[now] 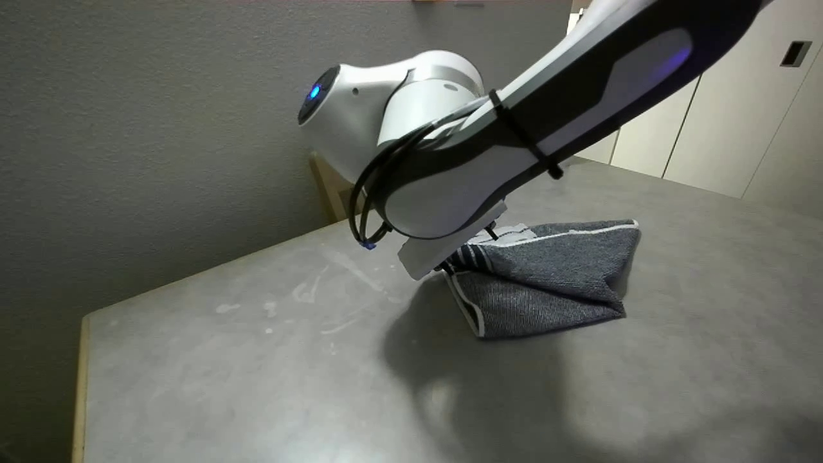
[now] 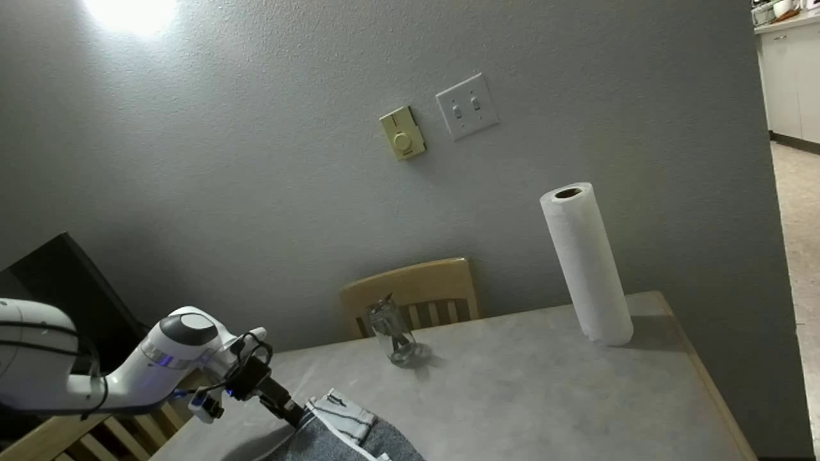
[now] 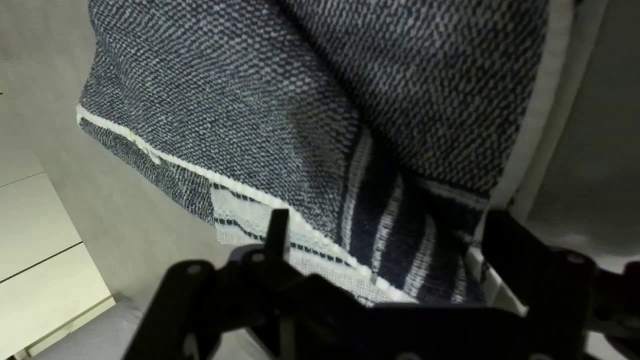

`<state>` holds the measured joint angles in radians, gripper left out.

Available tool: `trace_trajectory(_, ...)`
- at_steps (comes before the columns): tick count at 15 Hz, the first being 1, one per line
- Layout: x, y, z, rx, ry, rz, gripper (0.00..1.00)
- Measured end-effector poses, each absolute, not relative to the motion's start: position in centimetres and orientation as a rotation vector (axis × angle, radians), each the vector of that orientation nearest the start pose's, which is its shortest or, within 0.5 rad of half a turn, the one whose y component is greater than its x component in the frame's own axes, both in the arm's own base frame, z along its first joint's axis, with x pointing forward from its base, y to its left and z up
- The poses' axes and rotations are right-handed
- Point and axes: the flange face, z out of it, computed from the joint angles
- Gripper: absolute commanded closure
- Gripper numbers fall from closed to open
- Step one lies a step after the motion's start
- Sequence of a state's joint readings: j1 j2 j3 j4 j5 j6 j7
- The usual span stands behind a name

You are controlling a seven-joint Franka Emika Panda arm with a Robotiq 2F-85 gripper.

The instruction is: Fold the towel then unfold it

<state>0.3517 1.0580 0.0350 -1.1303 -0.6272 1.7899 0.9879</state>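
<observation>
Wrist view shows us the claw [image 3: 388, 223] spread wide (for pinching layers, we judge) over the striped end of the towel [image 3: 235, 110], which lies doubled on the worktop [image 1: 257, 379].

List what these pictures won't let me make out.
Body of the gripper: in an exterior view, mostly hidden behind the arm.
Lower part of the towel: cut off by the bottom edge of an exterior view.
Underside of the towel: covered by its upper layers in every view.
Marks on the yellow wall control: too small to read in an exterior view.
Rest of the arm: cut off by picture edges in both exterior views.
</observation>
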Motion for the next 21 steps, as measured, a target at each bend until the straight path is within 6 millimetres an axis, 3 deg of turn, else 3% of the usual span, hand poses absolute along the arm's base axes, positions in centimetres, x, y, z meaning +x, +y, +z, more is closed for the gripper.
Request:
trace_trajectory(8, 69.1, 22.0, 13.7, 2.439, -0.423, 0.053, 0.9)
trace_trajectory(10, 69.1, 22.0, 13.7, 2.439, -0.422, 0.053, 0.99)
trace_trajectory(17, 68.9, 22.6, 14.0, 2.445, -0.38, 0.047, 0.99)
trace_trajectory(21, 69.0, 22.5, 15.6, 2.425, -0.378, 0.047, 0.99)
